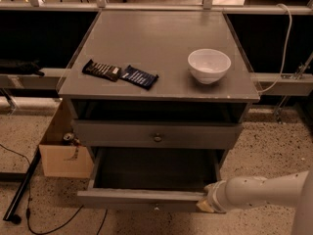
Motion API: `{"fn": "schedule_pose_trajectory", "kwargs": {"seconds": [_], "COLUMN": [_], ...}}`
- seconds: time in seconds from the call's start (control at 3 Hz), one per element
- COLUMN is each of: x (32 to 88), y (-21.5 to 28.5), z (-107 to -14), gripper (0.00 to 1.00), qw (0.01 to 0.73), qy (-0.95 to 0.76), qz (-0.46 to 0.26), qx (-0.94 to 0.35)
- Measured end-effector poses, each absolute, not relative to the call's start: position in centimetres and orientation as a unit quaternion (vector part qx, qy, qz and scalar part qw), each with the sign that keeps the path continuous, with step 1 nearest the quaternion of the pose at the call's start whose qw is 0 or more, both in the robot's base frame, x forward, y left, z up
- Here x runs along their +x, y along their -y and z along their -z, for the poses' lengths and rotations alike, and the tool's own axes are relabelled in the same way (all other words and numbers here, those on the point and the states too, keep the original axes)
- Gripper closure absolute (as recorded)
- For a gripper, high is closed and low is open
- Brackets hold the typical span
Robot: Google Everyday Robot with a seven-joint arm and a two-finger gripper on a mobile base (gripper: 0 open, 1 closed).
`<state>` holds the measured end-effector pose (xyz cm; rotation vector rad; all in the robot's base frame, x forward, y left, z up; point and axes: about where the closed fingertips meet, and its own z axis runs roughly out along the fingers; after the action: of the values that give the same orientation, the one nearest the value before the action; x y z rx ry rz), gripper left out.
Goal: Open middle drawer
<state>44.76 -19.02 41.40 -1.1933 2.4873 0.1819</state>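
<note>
The top drawer (157, 134) is a grey flat front with one small round knob (157, 137), and it sits closed under a dark open slot below the tabletop. Beneath it the middle drawer (139, 199) is pulled out, and its inside looks empty. My white arm (259, 191) reaches in from the right. My gripper (205, 204) is at the right end of the middle drawer's front, below and to the right of the top drawer's knob.
On the cabinet top (156, 48) lie two dark snack bars (120, 73) and a white bowl (209, 65). A cardboard box (63, 153) with a can stands on the floor to the left. Cables and a black pole (22, 190) lie at the lower left.
</note>
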Motion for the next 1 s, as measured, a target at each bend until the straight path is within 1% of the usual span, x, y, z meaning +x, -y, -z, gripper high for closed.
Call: {"fn": "schedule_pose_trajectory", "kwargs": {"seconds": [0.33,0.67,1.0], "x": [44.8,44.7,43.7], "y": [19.0,19.0,19.3], "z": [-41.4,-41.4,-41.2], "gripper": [0.13,0.0,0.19], "qw": [0.187,0.187,0.184], "qy": [-0.884,-0.884,-0.884], "qz": [-0.065,-0.065,-0.062], "qx": [-0.424,-0.424,-0.426]}}
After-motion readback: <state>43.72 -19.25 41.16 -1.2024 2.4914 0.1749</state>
